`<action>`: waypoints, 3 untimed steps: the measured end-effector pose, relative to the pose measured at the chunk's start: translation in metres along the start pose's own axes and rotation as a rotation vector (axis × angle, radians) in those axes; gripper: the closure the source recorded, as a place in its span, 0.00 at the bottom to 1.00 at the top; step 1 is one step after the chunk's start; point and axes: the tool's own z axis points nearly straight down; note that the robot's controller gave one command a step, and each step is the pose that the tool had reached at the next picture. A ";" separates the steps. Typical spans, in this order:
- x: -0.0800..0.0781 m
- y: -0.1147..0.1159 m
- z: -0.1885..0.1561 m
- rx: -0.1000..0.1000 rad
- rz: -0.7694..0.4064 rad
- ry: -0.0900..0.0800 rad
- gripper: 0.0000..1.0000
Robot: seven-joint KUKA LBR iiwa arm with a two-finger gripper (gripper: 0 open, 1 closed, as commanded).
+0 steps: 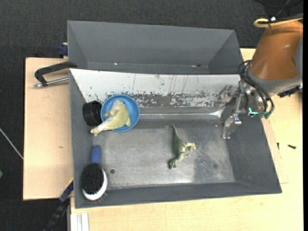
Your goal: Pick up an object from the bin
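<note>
While the claw (230, 124) hangs by the bin's (252, 162) right wall — open or clenched, I cannot tell — well apart from the dinosaur (179, 149) mid-floor, descending here risks striking the wall

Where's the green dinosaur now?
In the camera view the green dinosaur lies mid-floor of the bin, lower left of the gripper, right of the blue bowl.

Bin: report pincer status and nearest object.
Pincer over right side of bin. Green toy dinosaur nearest, mid-floor, apart from it. Nothing between them.
</note>
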 end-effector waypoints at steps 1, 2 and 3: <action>-0.004 0.064 0.100 0.002 -0.315 -0.012 0.00; -0.007 0.064 0.097 0.004 -0.314 -0.023 1.00; 0.031 0.043 0.099 0.000 0.022 -0.016 1.00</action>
